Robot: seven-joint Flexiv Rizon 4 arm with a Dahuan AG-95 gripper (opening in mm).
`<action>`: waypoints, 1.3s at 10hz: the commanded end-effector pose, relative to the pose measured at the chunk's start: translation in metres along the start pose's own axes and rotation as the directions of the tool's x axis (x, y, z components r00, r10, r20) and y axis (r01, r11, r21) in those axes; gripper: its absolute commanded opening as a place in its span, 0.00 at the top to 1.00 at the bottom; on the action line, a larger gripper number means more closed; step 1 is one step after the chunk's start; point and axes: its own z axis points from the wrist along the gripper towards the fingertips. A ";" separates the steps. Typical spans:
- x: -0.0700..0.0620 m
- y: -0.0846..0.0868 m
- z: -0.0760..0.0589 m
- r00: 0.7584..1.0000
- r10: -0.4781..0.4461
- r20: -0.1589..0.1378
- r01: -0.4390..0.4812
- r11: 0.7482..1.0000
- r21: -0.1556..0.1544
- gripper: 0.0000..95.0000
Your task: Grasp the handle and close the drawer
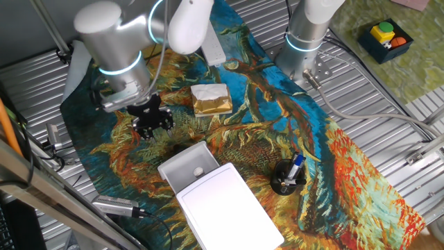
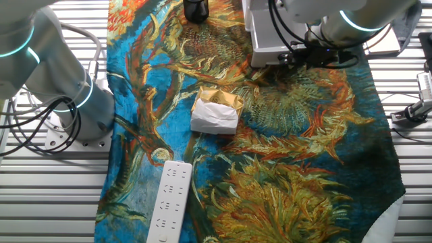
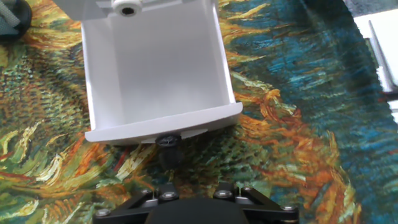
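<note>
- One arm works here; at the left of one fixed view its gripper (image 1: pixel 152 121) hangs over the cloth (image 1: pixel 333 173), near the drawer's front but apart from it.
- Right of it, at the middle of that view, the drawer (image 1: pixel 186 167) stands pulled out of its box (image 1: pixel 229 208), its tray open and empty as far as I can see.
- Further right sit a tan-and-white block (image 1: pixel 211 98), a dark cup (image 1: pixel 287 177) with pens, and a power strip at the far edge; none lies in the sliding path.
- In the hand view the knob (image 3: pixel 168 140), a small dark handle, sits under the middle of the drawer's front lip, just ahead of the gripper body at the bottom edge.
- The jaws: their tips show at the bottom edge of the hand view, with a gap between them; they seem to hold nothing.
- Risks, as I judge them:
  - the knob is small, and it sits slightly left of centre in the hand view, so the jaws could close beside it or pinch only its rim and slip;
  - coming in too low could drag the cloth and bunch it under the drawer;
  - a push off the slide's line could skew the tray and jam it, or shove the unsecured box across the surface instead of closing it.
</note>
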 end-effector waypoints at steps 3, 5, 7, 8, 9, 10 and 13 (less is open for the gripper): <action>0.002 0.006 0.003 1.000 0.009 0.011 -0.009 1.000 -0.002 0.60; 0.003 0.010 0.006 1.000 0.016 0.015 -0.016 1.000 -0.002 0.60; 0.003 0.011 0.006 1.000 0.015 0.014 -0.015 1.000 -0.002 0.60; 0.003 0.011 0.006 1.000 0.015 0.015 -0.015 1.000 -0.002 0.60; 0.003 0.011 0.007 1.000 0.013 0.015 -0.013 1.000 -0.003 0.60; 0.003 0.012 0.007 1.000 0.012 0.015 -0.012 1.000 -0.003 0.60; 0.002 0.013 0.010 1.000 0.016 0.016 -0.016 1.000 -0.003 0.60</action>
